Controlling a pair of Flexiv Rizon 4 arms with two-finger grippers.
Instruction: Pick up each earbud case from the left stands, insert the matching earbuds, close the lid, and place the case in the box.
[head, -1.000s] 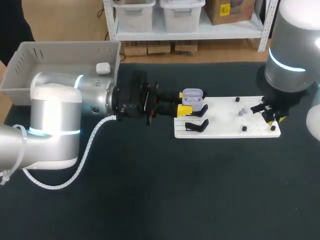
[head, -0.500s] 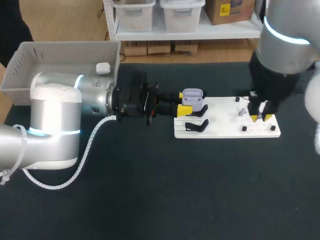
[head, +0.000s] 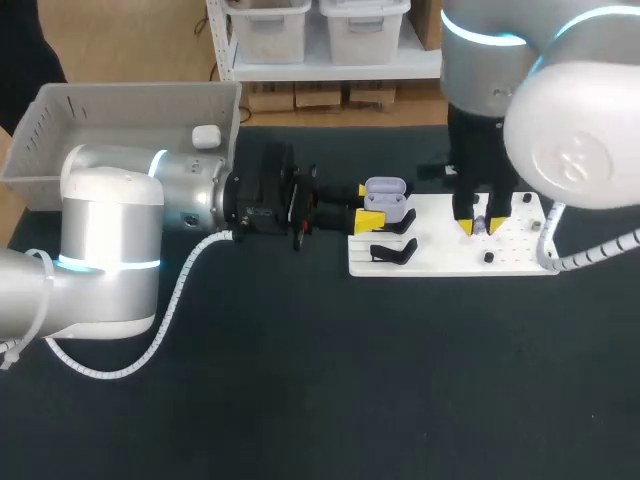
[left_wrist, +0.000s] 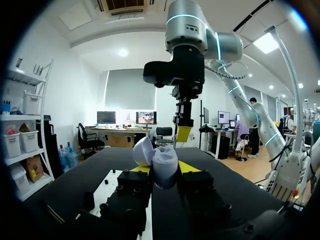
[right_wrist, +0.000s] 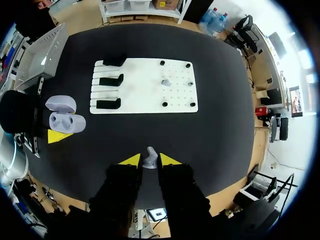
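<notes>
Black cloth covers the table (head: 300, 400), with the grey box (head: 60, 105) at its far left corner and the white board (head: 440, 250) right of centre. At the board's left edge the left gripper (head: 366, 205) is clamped on the open lavender earbud case (head: 386, 195) — above the board, the right gripper (head: 481, 225) pinches a small grey earbud (right_wrist: 150, 157).
</notes>
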